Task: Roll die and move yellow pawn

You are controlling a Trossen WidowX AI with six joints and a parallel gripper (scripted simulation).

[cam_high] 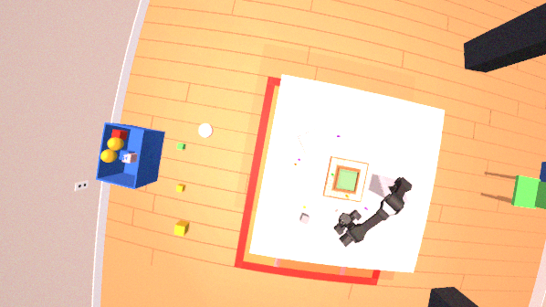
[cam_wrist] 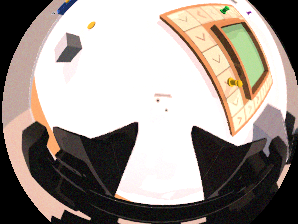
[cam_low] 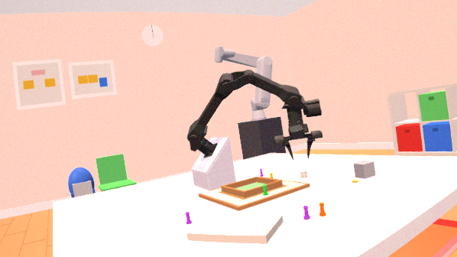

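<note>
The gripper [cam_high: 345,227] [cam_low: 301,158] [cam_wrist: 165,128], fingers parted and empty, hangs above the die [cam_high: 337,210] [cam_low: 303,174] [cam_wrist: 163,103] on the table [cam_high: 365,116] [cam_low: 134,216] [cam_wrist: 125,65], beside the board [cam_high: 327,189] [cam_low: 238,206] [cam_wrist: 199,55]. Probably light and rigid, the die suits a grasp across opposite side faces.

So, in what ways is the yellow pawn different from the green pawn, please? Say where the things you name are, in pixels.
The yellow pawn [cam_low: 271,176] [cam_wrist: 235,82] is yellow, while the green pawn [cam_low: 264,190] [cam_wrist: 225,9] is green. In the exterior view, the yellow pawn is partly hidden behind the tray [cam_low: 234,193], while the green pawn shows in full in front of it. Both stand upright on the board, outside the tray, and have the same slim pawn shape.
</note>
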